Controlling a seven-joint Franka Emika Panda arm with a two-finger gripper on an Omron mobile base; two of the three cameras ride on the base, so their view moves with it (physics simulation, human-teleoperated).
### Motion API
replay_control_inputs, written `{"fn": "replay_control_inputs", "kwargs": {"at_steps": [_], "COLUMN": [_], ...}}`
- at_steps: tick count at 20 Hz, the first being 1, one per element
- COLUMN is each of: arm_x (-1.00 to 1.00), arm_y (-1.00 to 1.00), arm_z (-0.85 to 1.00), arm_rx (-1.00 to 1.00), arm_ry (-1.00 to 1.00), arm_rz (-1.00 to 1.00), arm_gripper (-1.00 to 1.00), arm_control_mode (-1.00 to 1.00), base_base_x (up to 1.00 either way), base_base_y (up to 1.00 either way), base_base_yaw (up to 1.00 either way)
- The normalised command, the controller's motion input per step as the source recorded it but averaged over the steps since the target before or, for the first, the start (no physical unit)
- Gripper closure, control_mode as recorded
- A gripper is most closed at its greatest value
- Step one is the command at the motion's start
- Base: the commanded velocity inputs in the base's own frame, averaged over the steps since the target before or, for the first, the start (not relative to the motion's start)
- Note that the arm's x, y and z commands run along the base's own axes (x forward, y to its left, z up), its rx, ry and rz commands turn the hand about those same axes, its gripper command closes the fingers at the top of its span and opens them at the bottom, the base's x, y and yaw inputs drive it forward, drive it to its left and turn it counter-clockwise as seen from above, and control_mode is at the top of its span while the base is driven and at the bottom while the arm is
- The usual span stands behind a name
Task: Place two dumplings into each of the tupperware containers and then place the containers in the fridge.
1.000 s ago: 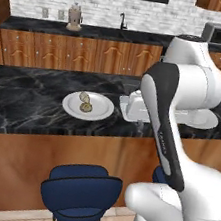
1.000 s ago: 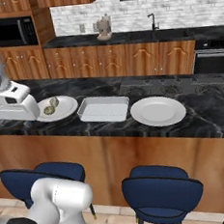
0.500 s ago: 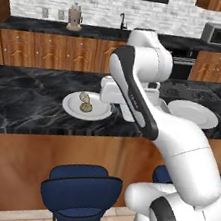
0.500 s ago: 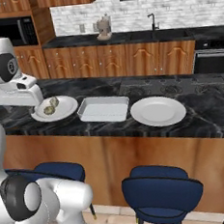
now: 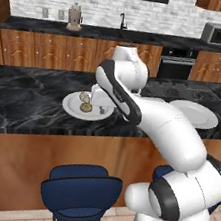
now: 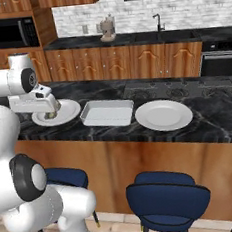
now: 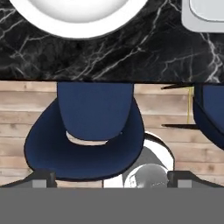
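My fingers (image 7: 112,175) are wide apart and I see nothing between them. In the hand view they look down at the front edge of the counter (image 6: 209,124) and at a blue stool (image 7: 87,131) below it. The dumpling plate (image 5: 70,107) is only at the top of that view.

The dumplings (image 5: 85,107) lie on this plate, toward the left end of the counter, close together and near the plate's middle. My hand hangs just over the plate's near side. I think the first danger is here. If I go down from this place, the fingers may come down on the plate rim or on bare counter in front of it. They would then close on nothing, or push the plate along the counter. I judge I must reach farther back first.

The dumplings are small and round, so a grip that is not centred may squeeze one out. It could then roll against the other one, or off the plate.

Just to the right stands the whitish tupperware container (image 6: 108,119), open and with nothing in it. Its near wall is close to the front edge. A dumpling that I release too early may hit this wall and fall over the edge toward the stool.

Farther right lies an empty plate (image 6: 163,114). It is round and white like the first, and I must not take it for the container.
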Motion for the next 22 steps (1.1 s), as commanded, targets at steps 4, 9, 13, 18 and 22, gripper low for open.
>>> {"fn": "replay_control_inputs", "kwargs": {"at_steps": [4,9,13,18,22], "arm_x": [0.55,0.42,0.58,0.52,0.47], "arm_y": [0.31,0.09,0.12,0.28,0.19], "arm_z": [-0.57,-0.26,-0.21,-0.07,-0.01], "arm_rx": [0.05,0.05,0.07,0.04,0.00], "arm_ry": [-0.06,-0.14,-0.09,-0.02,0.03], "arm_rz": [0.11,0.10,0.03,0.01,0.00], "arm_gripper": [-1.00,-1.00,-1.00,-1.00,-1.00], "arm_control_mode": [-1.00,-1.00,-1.00,-1.00,-1.00], "base_base_x": [0.00,0.00,0.00,0.00,0.00], "base_base_y": [0.00,0.00,0.00,0.00,0.00], "base_base_yaw": [0.00,0.00,0.00,0.00,0.00]}}
